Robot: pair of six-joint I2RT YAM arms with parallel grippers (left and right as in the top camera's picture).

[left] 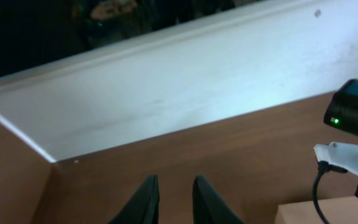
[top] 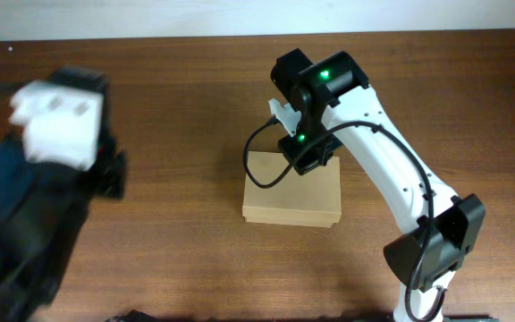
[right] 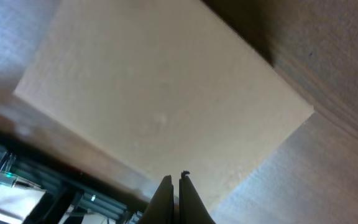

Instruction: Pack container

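And there sat the container [top: 280, 199], a plain tan cardboard box, flat on the brown wooden table [top: 168, 107] a little right of centre. Its flap lid [right: 160, 93] was down and closed, the top smooth and unmarked. A darker brown side showed along the near edge, and the box lay roughly square to the table

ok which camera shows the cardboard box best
The overhead view: the box shows almost whole, closed. The right wrist view shows only the box's top up close; the left wrist view catches just one corner.
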